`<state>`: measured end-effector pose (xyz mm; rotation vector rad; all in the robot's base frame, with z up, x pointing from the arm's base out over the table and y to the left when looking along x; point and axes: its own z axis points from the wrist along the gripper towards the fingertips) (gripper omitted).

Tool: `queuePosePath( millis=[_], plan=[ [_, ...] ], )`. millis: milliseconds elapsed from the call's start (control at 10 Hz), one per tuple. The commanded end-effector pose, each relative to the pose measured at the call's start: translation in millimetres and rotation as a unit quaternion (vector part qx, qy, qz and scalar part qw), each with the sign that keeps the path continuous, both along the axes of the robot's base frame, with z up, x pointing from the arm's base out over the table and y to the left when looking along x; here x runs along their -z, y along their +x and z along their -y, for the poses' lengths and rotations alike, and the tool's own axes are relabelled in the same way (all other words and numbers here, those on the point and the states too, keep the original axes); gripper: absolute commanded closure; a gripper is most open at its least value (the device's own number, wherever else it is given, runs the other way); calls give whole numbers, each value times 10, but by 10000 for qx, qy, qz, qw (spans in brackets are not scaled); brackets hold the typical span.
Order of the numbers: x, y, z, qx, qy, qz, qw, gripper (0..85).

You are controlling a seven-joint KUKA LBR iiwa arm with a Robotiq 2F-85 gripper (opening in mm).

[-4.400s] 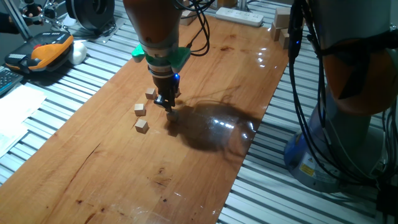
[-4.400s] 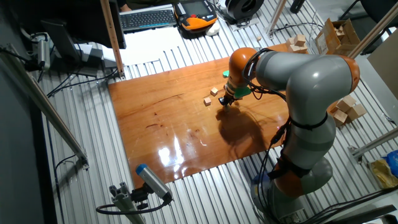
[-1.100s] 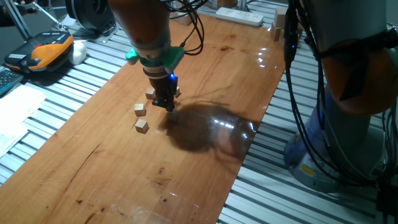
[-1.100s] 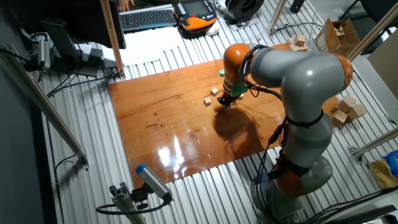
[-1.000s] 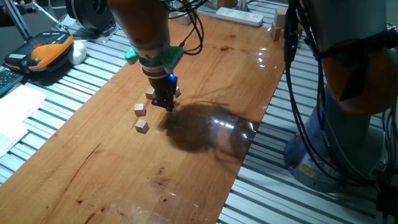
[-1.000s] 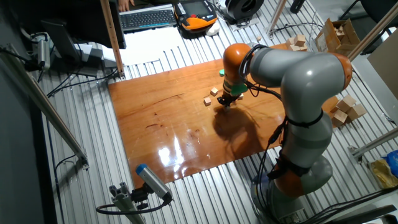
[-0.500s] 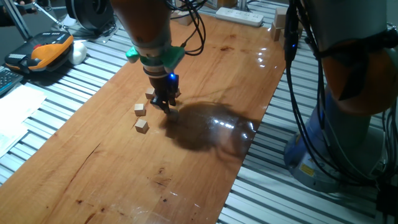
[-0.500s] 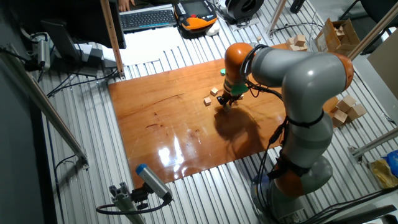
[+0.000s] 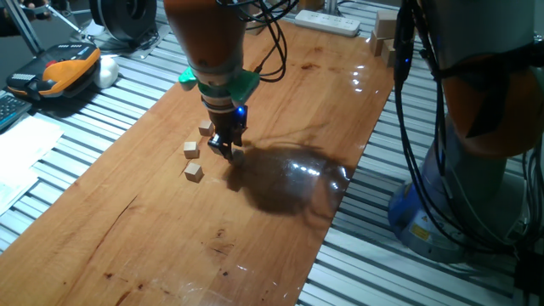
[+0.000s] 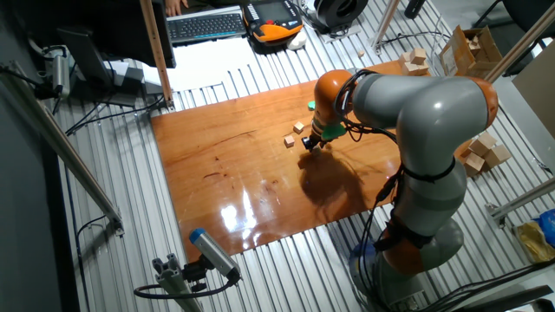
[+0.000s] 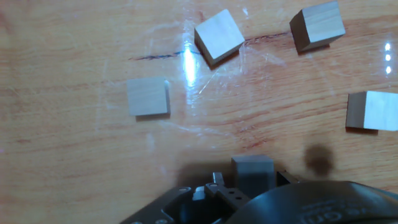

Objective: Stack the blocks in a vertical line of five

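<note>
My gripper (image 9: 229, 153) stands low over the wooden table, near its middle, also seen from the other side (image 10: 311, 144). In the hand view one small tan block (image 11: 252, 173) sits between my fingers, shaded, with the jaws part open around it. I cannot tell whether it touches the table. Several more blocks lie loose beyond it: one (image 11: 148, 96) to the left, one tilted (image 11: 219, 35), one at the far right top (image 11: 317, 25) and one at the right edge (image 11: 372, 111). Three loose blocks (image 9: 194, 172) (image 9: 190, 150) (image 9: 206, 128) show left of my gripper.
Larger pale wooden blocks (image 10: 482, 152) lie off the table by the arm's base, and more sit in a box (image 10: 473, 45). A white power strip (image 9: 327, 22) lies at the table's far end. Cables (image 9: 406, 102) hang at the right edge.
The wrist has shifted slightly to the right over the last second. The fingertips stay at the same spot around the block. The loose blocks have not moved.
</note>
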<state>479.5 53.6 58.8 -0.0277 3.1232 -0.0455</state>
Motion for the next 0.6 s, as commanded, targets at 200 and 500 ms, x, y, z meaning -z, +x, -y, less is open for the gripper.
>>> queuePosePath(
  millis=[200,500],
  plan=[
    [55,15,46,-82,8,-7,10000,510],
    [66,13,65,-289,0,-5,9996,510]
  ],
)
